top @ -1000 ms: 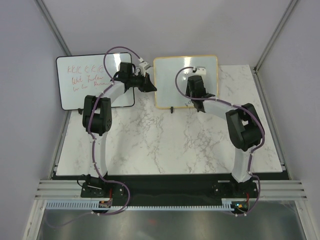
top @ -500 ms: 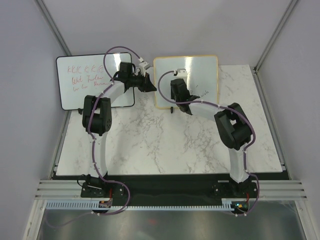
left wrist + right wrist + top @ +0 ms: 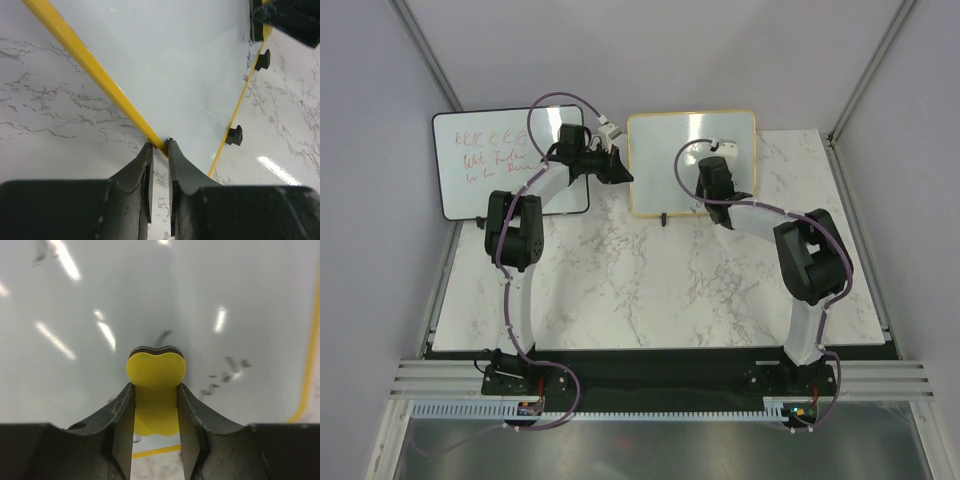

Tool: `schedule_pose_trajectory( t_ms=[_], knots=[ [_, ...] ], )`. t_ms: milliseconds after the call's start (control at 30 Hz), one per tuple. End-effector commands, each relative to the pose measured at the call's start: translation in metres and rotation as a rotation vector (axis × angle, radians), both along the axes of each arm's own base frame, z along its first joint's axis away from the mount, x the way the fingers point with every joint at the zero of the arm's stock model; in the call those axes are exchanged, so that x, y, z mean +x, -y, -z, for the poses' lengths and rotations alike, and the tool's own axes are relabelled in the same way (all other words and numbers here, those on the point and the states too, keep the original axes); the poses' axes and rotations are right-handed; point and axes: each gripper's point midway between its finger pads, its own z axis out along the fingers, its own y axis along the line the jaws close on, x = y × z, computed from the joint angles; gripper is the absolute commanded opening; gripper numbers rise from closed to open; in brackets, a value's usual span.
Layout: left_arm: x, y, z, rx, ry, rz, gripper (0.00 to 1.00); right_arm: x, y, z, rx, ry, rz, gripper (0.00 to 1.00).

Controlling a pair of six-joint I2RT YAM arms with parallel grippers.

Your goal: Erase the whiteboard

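The left gripper (image 3: 159, 146) is squeezed shut on the yellow left edge of the whiteboard (image 3: 660, 160), which stands at the back of the table (image 3: 620, 290), near the middle. Over the board's right half, the right gripper (image 3: 155, 386) clamps a yellow eraser (image 3: 155, 369) against the white face, beside some dark marks.

The whiteboard (image 3: 660, 165), framed in yellow-orange with rounded corners, stands close to upright on small black feet (image 3: 234, 135) at the far side of the marble table (image 3: 650, 290), its face toward me. Most of that white face is bare. Faint dark handwriting (image 3: 227, 371) shows toward the right edge, with a few smudges nearer the middle. My left gripper (image 3: 159, 147) pinches the frame's left edge. The yellow eraser (image 3: 155, 371) in my right gripper (image 3: 155, 390) meets the board's face.
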Motion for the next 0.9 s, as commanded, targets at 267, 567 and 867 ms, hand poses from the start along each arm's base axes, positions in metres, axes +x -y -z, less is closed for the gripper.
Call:
schedule_pose_trajectory(
  t_ms=[267,567,867],
  knots=[
    [0.005,0.001,-0.035,0.011,0.141,0.034,0.02,-0.003,0.048,0.011,0.001,-0.018,0.129,0.0],
    [0.004,0.001,-0.035,0.01,0.137,0.033,0.02,0.001,-0.069,0.019,0.047,-0.012,-0.117,0.0],
    [0.005,0.002,-0.033,0.011,0.137,0.034,0.02,-0.021,0.019,0.037,0.077,-0.061,0.129,0.0]
  ],
)
